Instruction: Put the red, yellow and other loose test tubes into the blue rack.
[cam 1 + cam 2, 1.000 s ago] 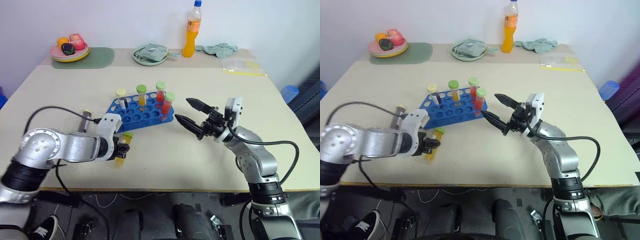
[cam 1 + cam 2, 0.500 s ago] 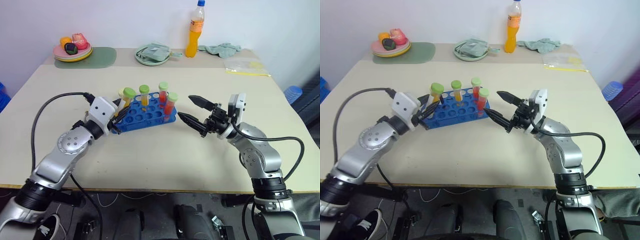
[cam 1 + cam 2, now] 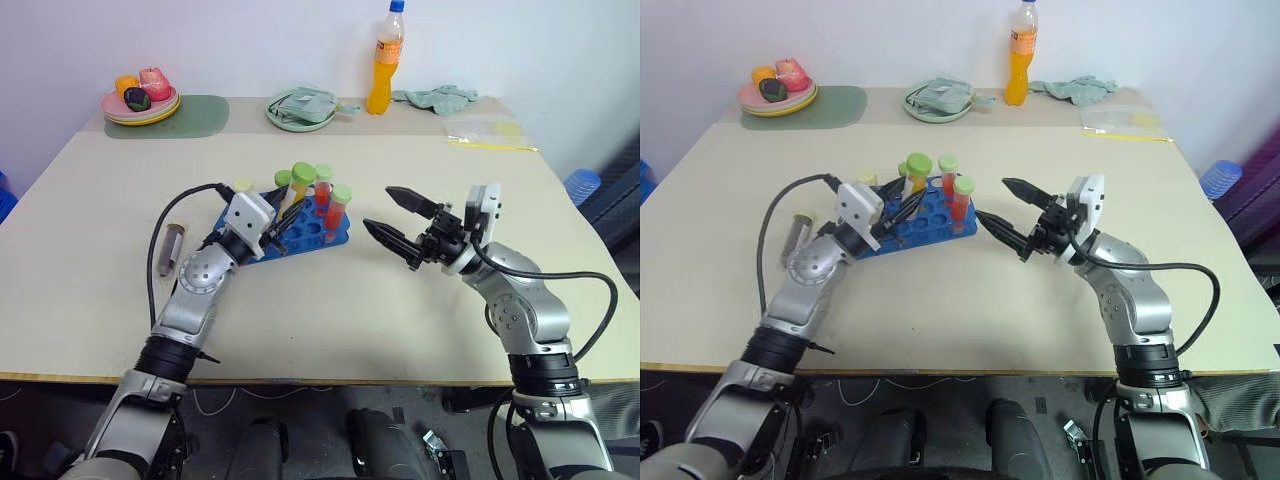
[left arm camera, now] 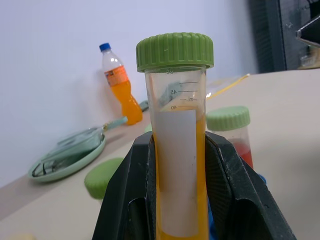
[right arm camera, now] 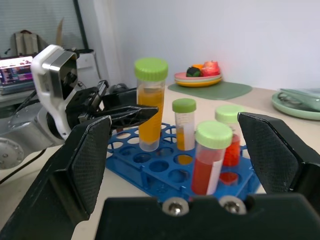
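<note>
The left tool is clamped tight on a yellow tube with a green cap, holding it upright over the near-left part of the blue rack, its bottom end just above the holes (whether it touches the rack cannot be told). In the left wrist view the two black fingers press against the tube's sides below the cap. Just past this tool, three more tubes stand in the rack: a shorter yellow one, a red one nearest the right tool, and another red one behind it. A cream cap shows beside the left tool at the rack's far-left end. The right tool hangs above the counter to the right of the rack, its fingers spread wide and holding nothing, tips pointed toward the rack. On the outer side of the left arm, well apart from its tool, a dark tube lies flat on the counter. Far beyond both tools, at the back edge, are a fruit plate, a pale green plate, an orange drink bottle and a crumpled cloth.
</note>
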### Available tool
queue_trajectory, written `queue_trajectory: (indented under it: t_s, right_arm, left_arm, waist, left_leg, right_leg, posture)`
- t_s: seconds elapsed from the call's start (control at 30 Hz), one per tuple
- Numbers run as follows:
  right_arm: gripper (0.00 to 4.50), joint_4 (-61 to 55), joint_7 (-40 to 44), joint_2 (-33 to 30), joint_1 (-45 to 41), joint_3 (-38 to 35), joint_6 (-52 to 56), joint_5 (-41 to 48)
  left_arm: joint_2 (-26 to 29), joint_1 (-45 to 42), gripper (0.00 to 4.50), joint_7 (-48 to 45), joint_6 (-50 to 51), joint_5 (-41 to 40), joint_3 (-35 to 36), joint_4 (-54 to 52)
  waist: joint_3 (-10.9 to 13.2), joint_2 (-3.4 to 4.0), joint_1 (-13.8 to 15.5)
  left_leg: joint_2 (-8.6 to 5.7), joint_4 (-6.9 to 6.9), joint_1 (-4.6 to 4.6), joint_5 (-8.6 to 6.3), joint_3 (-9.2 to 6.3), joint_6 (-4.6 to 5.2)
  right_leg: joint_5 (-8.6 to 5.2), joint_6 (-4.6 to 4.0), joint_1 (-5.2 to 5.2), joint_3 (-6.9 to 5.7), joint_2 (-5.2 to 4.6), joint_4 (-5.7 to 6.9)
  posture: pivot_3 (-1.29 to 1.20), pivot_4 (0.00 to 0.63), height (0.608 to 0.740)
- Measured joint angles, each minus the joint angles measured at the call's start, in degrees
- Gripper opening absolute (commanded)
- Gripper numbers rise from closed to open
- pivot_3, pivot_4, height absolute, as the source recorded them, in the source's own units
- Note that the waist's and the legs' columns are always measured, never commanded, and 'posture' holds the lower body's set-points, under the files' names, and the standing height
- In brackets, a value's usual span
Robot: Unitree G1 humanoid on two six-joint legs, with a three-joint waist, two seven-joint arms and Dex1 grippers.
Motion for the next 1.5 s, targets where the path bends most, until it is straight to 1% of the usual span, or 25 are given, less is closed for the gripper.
queue_trajectory:
  t_s: [0.13, 0.4, 0.6, 0.83, 0.93, 1.17, 1.33, 1.37, 1.4, 1.5]
  right_arm:
    - [4.5, 0.0, -0.1, -0.4, 0.2, -0.3, 0.0, 0.0]
    - [4.5, 0.0, -0.5, -1.6, 0.2, -1.5, 0.0, 0.0]
    - [4.5, -0.4, -0.8, -1.7, 0.4, -1.7, 0.0, 0.0]
    - [4.5, -0.4, -1.0, -2.7, 0.5, -1.9, 0.0, -0.3]
    - [4.5, -0.4, -1.1, -2.9, 0.5, -2.0, 0.0, -0.3]
    - [4.5, -0.3, -1.2, -2.9, 0.5, -2.0, -0.1, -0.6]
    - [4.5, -0.3, -1.2, -3.2, 0.4, -2.0, -0.3, -0.7]
    - [4.5, -0.3, -1.2, -3.2, 0.4, -2.0, -0.5, -0.9]
    - [4.5, -0.3, -1.1, -3.2, 0.3, -2.0, -0.6, -1.0]
    - [4.5, -0.1, -1.1, -3.2, 0.2, -2.0, -1.0, -1.1]
  left_arm:
    - [-2.2, -0.1, 0.83, -0.5, -0.4, 0.4, 0.8, 3.5]
    - [-5.4, 0.8, 0.83, -0.8, -3.4, 3.9, 1.3, 5.8]
    - [-6.4, 0.3, 0.83, -0.7, -5.5, 6.3, 1.7, 7.6]
    - [-7.1, -0.6, 0.83, -1.2, -4.9, 6.3, 2.7, 9.6]
    - [-7.4, -0.8, 0.83, -1.7, -4.8, 5.8, 3.4, 10.3]
    - [-11.3, 1.6, 0.83, -4.1, 0.6, -2.6, 7.9, 10.3]
    - [-11.8, 1.8, 0.83, -4.9, 1.7, -3.9, 9.1, 10.3]
    - [-11.7, 1.9, 1.84, -5.2, 1.5, -3.9, 9.2, 10.3]
    - [-11.5, 2.0, 2.23, -5.6, 1.5, -3.9, 9.2, 10.3]
    - [-10.5, 3.1, 3.71, -7.5, 1.4, -4.2, 9.6, 9.6]
  waist:
    - [0.0, 0.0, 0.0]
    - [0.0, 0.0, 0.1]
    - [0.0, 0.0, 0.1]
    - [0.0, 0.01, 0.0]
    - [0.0, 0.01, -0.1]
    - [0.0, 0.01, -0.1]
    - [0.0, 0.01, -0.2]
    - [0.0, 0.01, -0.2]
    - [0.0, 0.01, -0.2]
    - [0.0, 0.01, -0.1]
  left_leg:
    - [0.0, 0.02, 0.01, 0.0, -0.01, 0.0]
    - [0.0, 0.01, 0.02, 0.0, -0.02, 0.0]
    - [0.0, 0.02, 0.07, 0.0, -0.03, 0.0]
    - [0.0, 0.02, 0.08, -0.02, -0.04, 0.03]
    - [0.0, 0.02, 0.12, -0.02, -0.04, 0.03]
    - [0.0, 0.03, 0.09, -0.02, -0.05, 0.03]
    - [0.0, 0.03, 0.1, -0.02, -0.05, 0.04]
    - [0.0, 0.03, 0.1, -0.02, -0.05, 0.04]
    - [0.0, 0.03, 0.1, -0.02, -0.05, 0.04]
    - [0.01, 0.03, 0.1, -0.02, -0.05, 0.04]
  right_leg:
    - [0.0, 0.01, 0.01, 0.0, 0.0, 0.02]
    - [0.0, 0.01, 0.03, -0.01, 0.0, 0.02]
    - [0.0, 0.01, 0.08, -0.01, 0.0, 0.03]
    - [0.01, 0.01, 0.08, -0.02, 0.01, 0.05]
    - [0.01, 0.01, 0.08, -0.01, 0.02, 0.1]
    - [0.0, 0.01, 0.07, -0.02, 0.02, 0.12]
    - [0.01, 0.01, 0.07, -0.02, 0.03, 0.12]
    - [0.0, 0.01, 0.07, -0.02, 0.04, 0.12]
    - [0.01, 0.01, 0.07, -0.01, 0.04, 0.12]
    - [0.01, 0.01, 0.07, -0.02, 0.03, 0.12]
  posture:
    - [0.0, 0.15, 0.74]
    - [0.0, 0.15, 0.74]
    - [0.0, 0.15, 0.74]
    - [0.0, 0.15, 0.74]
    - [0.0, 0.15, 0.74]
    - [0.0, 0.15, 0.74]
    - [0.0, 0.15, 0.74]
    - [0.0, 0.15, 0.74]
    - [0.0, 0.15, 0.74]
    - [0.0, 0.15, 0.74]
